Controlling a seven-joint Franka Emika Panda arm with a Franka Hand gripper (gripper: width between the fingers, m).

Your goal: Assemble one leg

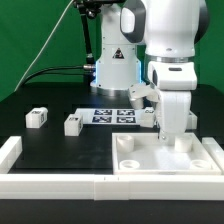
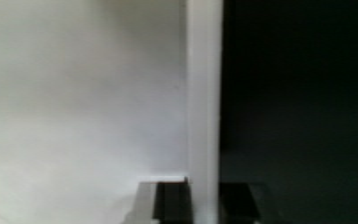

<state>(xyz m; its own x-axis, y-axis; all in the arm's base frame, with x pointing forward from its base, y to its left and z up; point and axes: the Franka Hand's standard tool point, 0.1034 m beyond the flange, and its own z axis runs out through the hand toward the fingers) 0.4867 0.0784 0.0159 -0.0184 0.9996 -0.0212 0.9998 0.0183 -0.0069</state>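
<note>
Two legs, small white blocks with tags, lie on the black table at the exterior view's left [image 1: 38, 117] and left of middle [image 1: 73, 123]. A third leg-like block [image 1: 149, 119] lies by the marker board's right end, partly hidden by my arm. My gripper [image 1: 172, 133] points straight down at the far edge of the large white tray-like piece [image 1: 165, 165]. In the wrist view my gripper [image 2: 204, 192] straddles that piece's thin upright wall [image 2: 202, 90], one dark finger [image 2: 169, 202] on each side, pressed against it. No leg is in my grasp.
The marker board [image 1: 112, 113] lies flat behind the legs, in front of the arm's base. A low white fence runs along the front [image 1: 60, 186] and up both sides [image 1: 10, 150]; the tray-like piece sits in its right corner.
</note>
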